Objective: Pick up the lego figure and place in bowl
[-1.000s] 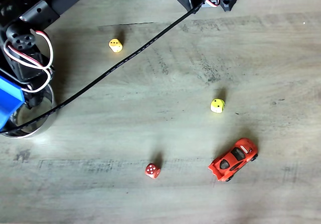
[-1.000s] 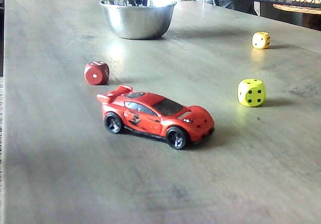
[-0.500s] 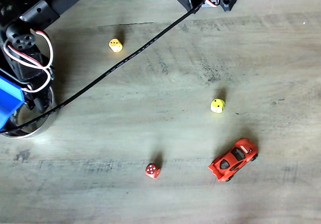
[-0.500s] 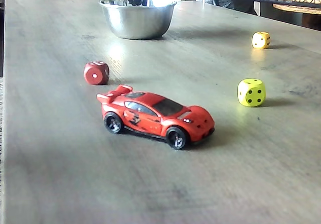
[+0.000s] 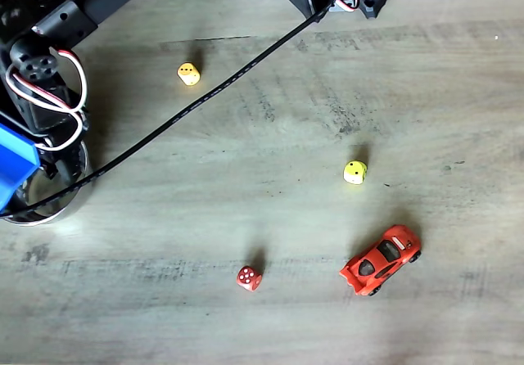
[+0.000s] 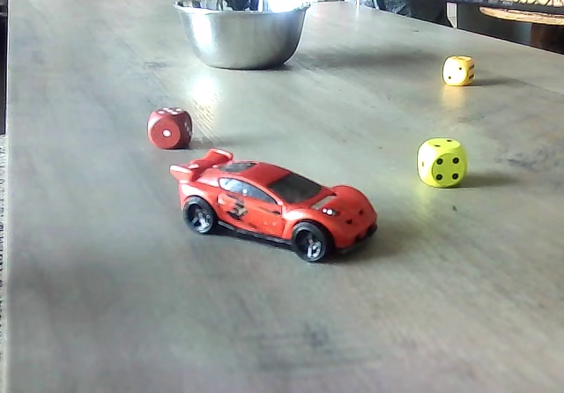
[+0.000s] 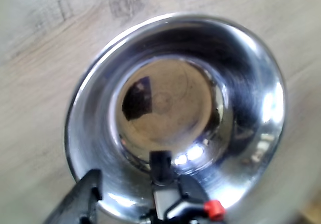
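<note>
A: Where's the gripper (image 7: 123, 180)?

B: Over the bowl (image 7: 80, 113). In the wrist view the bowl floor sits directly beneath the fingertips, with the rim ringing them on every side. In a fixed view the arm (image 5: 49, 70) covers most of the bowl (image 5: 49, 209) at the left edge.

A: And the lego figure (image 7: 185, 206)?

B: Right at the gripper, bottom edge of the wrist view. It's a black lump with a red bit sticking out on the view's right, above the near wall of the bowl and inside the rim line.

A: Clamped or loose?

B: Can't tell. One black finger (image 7: 85, 194) stands off to the left with bowl metal showing between it and the figure. A second dark tip sits right above the figure. I can't make out whether anything is pinching it, because the frame cuts off the contact.

A: Which way does it lie?

B: Its long axis looks roughly across the jaws, red end pointing away from the left finger. That's only a judgement, since it's small and partly cropped.

A: So what does the drop hinge on?

B: Only the vertical. The bowl is directly under the hand, so I'd say no sideways travel is needed. Spread the fingers and it should land inside.

A: Any clutter?

B: The red die (image 6: 169, 128), toy car (image 6: 275, 203) and yellow dice (image 6: 441, 161) are well away from the hand.
</note>
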You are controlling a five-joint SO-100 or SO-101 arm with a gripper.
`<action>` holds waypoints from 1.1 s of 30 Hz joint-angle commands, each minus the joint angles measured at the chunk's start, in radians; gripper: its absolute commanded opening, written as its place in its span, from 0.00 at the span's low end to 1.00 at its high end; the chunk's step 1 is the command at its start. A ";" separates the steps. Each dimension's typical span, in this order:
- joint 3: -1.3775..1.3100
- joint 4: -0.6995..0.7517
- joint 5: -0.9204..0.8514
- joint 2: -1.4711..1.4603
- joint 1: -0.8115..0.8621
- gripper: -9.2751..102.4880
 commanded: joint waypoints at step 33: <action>-0.072 -0.023 0.012 0.023 0.009 0.29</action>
